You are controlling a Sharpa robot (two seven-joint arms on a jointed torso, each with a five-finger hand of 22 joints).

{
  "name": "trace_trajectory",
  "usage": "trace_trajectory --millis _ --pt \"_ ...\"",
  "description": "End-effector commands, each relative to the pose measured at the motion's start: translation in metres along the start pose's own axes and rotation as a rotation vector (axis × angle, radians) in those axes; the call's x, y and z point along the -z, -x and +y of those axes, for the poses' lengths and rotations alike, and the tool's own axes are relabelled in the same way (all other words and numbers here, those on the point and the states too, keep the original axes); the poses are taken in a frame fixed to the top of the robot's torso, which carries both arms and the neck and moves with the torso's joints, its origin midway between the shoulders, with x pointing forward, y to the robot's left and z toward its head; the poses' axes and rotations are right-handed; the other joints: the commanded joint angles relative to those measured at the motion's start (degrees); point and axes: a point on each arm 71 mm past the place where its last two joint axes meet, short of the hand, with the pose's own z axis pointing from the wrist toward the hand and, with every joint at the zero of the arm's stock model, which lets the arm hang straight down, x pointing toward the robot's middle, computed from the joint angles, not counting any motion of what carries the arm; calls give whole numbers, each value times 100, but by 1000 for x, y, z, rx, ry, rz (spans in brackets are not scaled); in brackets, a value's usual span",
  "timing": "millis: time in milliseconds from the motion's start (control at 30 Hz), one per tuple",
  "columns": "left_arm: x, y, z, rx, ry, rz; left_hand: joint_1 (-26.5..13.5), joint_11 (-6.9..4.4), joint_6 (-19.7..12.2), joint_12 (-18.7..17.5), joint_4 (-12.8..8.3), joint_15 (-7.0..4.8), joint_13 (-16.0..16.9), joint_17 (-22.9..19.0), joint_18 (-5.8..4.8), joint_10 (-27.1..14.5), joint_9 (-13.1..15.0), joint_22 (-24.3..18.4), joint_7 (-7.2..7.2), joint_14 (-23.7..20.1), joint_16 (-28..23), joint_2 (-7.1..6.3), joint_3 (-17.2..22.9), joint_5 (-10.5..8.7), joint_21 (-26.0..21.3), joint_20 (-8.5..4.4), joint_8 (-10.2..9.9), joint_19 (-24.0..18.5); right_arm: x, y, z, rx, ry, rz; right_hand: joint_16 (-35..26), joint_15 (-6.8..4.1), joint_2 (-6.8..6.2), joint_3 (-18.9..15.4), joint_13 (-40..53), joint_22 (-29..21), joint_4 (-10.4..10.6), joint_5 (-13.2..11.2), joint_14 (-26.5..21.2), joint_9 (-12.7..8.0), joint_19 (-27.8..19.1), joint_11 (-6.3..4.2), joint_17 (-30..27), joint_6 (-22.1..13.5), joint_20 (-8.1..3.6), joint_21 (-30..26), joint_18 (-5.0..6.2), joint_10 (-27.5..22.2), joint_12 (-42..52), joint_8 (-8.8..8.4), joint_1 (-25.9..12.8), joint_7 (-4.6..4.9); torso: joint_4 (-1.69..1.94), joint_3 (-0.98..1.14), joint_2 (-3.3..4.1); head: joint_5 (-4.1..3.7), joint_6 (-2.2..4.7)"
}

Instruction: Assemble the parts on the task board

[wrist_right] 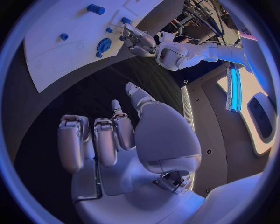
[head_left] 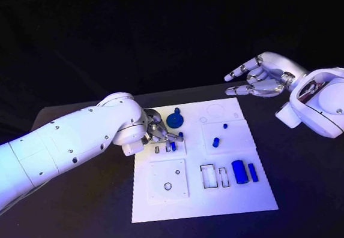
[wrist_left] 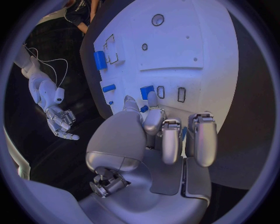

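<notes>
The white task board (head_left: 204, 202) lies in the middle of the table. My left hand (head_left: 161, 134) is low over the board's far left part, its fingers curled. In the left wrist view a small blue part (wrist_left: 144, 108) sits on the board just beyond thumb and finger, right by a blue block (wrist_left: 147, 92) standing in a slot. A blue gear-like disc (head_left: 175, 120) lies just beside this hand. A blue cylinder (head_left: 239, 171) and a blue bar (head_left: 253, 172) lie at the near right. My right hand (head_left: 258, 79) hovers beyond the board's far right corner, fingers apart, holding nothing.
Two small blue pieces (head_left: 216, 142) (head_left: 225, 126) stand in the board's middle right. Outlined slots (head_left: 208, 176) and a square plate with a hole (head_left: 167, 181) take up the near half. Black table (head_left: 83, 229) surrounds the board.
</notes>
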Motion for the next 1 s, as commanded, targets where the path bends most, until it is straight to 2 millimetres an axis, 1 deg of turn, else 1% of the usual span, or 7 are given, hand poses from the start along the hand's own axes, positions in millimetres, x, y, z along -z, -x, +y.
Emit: trace_trajectory --millis 33,167,600,733,867,1000 --pt "0 -1 8 -24 141 18 74 -40 -54 21 -45 -31 -3 1509 -118 -3 32 1007 -13 598 17 2 6 -9 35 -28 37 404 0 -2 0 5 -1 16 -37 12 0 -35 657 103 -11 19 499 7 -38 -37 1130 40 7 -38 -12 -2 15 18 38 7 3 3 -4 -2 -14" --pt "-1 -1 8 -42 146 23 157 -40 -84 16 -74 -31 -7 1509 -117 -9 78 1007 -12 598 17 17 41 -6 34 -27 67 403 0 -2 0 5 -2 18 -37 12 0 -35 657 103 -11 19 499 7 -38 -37 1130 40 7 -38 -12 -2 15 18 38 7 6 3 -4 -1 -27" --pt "-3 -1 8 -65 159 34 220 -39 -109 11 -94 -30 -11 1509 -121 -13 119 1026 -11 598 17 36 78 -4 44 -26 92 410 -1 -3 0 5 -4 23 -37 12 0 -35 657 103 -11 19 499 7 -38 -37 1130 40 7 -38 -12 -2 15 18 38 7 6 3 1 3 -57" --pt "-4 -1 7 -66 162 35 304 -38 -136 4 -127 -29 -17 1509 -123 -20 159 1036 -10 598 17 69 144 -3 48 -25 113 412 -1 -3 0 5 -4 24 -37 12 0 -35 657 103 -11 19 499 7 -38 -37 1130 40 7 -38 -12 -2 15 18 38 7 -1 5 1 4 -52" --pt "-4 -2 7 -65 163 34 357 -38 -151 4 -149 -29 -16 1509 -125 -21 186 1044 -10 598 17 87 192 -2 52 -25 128 415 -1 -3 0 5 -4 25 -37 12 0 -35 657 103 -11 19 499 7 -38 -37 1130 40 7 -38 -12 -2 15 18 38 7 0 3 1 1 -66" --pt "-4 -1 6 -61 161 29 480 -42 -178 8 -196 -31 -8 1509 -126 -19 238 1054 -15 598 17 178 336 -1 56 -26 152 417 -1 -3 0 5 -5 27 -37 12 0 -35 657 103 -11 19 499 7 -38 -37 1130 40 7 -38 -12 -2 15 18 38 7 2 6 -2 0 -74"
